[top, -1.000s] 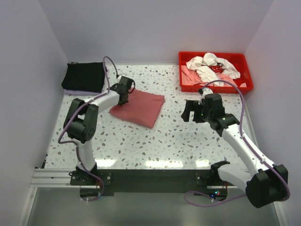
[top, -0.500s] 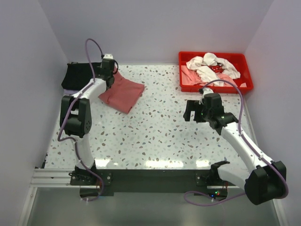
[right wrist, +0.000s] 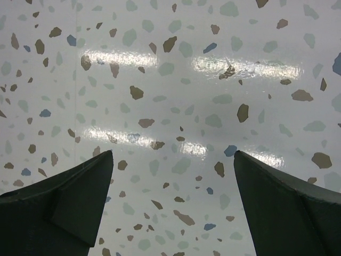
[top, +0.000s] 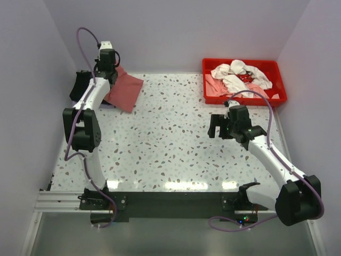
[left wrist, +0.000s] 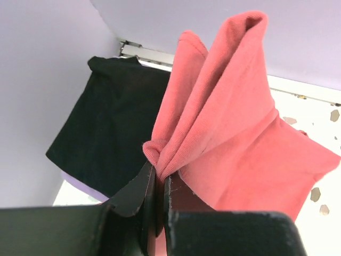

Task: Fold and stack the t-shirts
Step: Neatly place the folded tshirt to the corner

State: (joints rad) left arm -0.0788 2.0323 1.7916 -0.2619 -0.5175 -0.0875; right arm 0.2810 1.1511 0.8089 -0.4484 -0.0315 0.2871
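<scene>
My left gripper [top: 109, 76] is shut on a bunched edge of the folded brick-red t-shirt [top: 126, 92] and holds it at the far left of the table, over the right part of the folded black t-shirt [top: 81, 86]. In the left wrist view the jaws [left wrist: 158, 178] pinch a fold of the red shirt [left wrist: 240, 144], with the black shirt [left wrist: 109, 133] beneath and to the left. A pale lilac layer [left wrist: 80, 185] shows under the black shirt. My right gripper [top: 218, 127] is open and empty above bare table [right wrist: 176, 122]. White and pale pink shirts [top: 237, 77] lie crumpled in the tray.
The bright-red plastic tray [top: 277, 99] stands at the back right. Lilac walls close in the table at the back and both sides; the black shirt lies in the back left corner against them.
My left gripper has carried the red shirt from the table's middle left up and back toward the far left corner, onto the black shirt. The right arm has barely moved.
</scene>
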